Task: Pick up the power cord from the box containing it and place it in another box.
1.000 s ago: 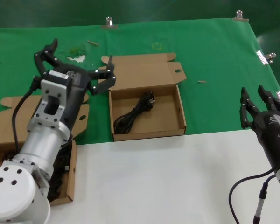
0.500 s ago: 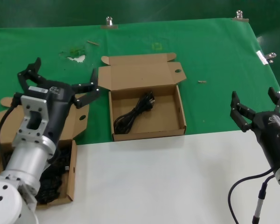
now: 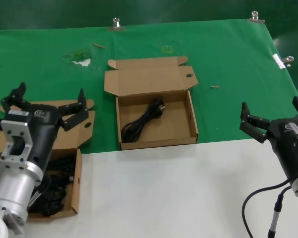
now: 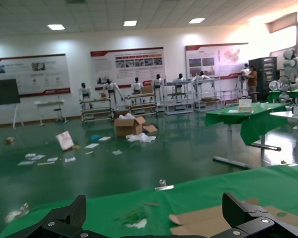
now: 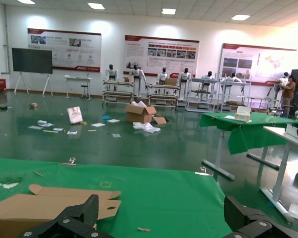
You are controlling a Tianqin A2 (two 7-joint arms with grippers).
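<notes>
Cardboard, brown and corrugated, forms the shallow box holding a heap of many black cords (image 3: 64, 191) at the near left of the worktop (image 3: 159, 193), partly hidden behind the robot's silver left arm. Above that box hangs the black left pincer (image 3: 43, 105), its fingers spread wide with nothing between them; in the left wrist view the two fingertips (image 4: 72, 218) stand well apart over the green cloth (image 3: 228, 54). Further right, on the cloth near the middle, sits the second shallow square brown cardboard box (image 3: 192, 121), its hinged lid flap with a round hole folded back. Inside it, on the brown floor, lies the thin black power cord (image 3: 141, 120), a slim hank running diagonally with its plug end toward the far side. At the far right, near the edge where the cloth meets the white surface, the black right pincer (image 3: 274, 119) hovers wide open and empty, well apart from both boxes.
</notes>
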